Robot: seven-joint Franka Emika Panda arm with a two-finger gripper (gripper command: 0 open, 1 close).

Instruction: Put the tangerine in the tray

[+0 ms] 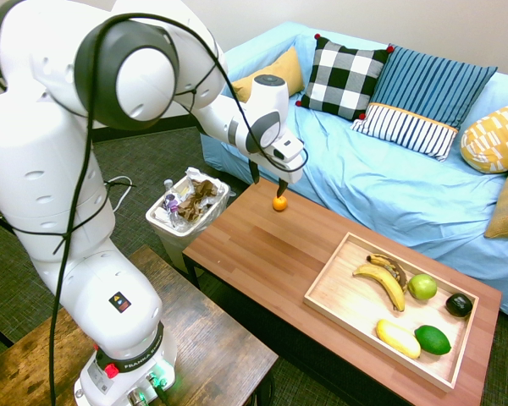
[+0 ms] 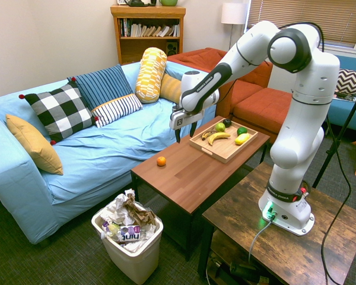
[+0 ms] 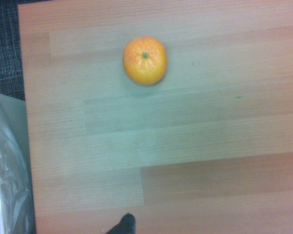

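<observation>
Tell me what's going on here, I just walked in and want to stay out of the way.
The robot arm has its tool open above the coffee table, holding nothing. The tangerine it is meant to put in the tray sits on the table, outside the tray, which holds other fruit.

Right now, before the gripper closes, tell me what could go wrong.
The open gripper is above the table, not around the tangerine; lowering here might miss it. The round fruit might roll if a finger nudges it, perhaps toward the nearby table edge.
</observation>
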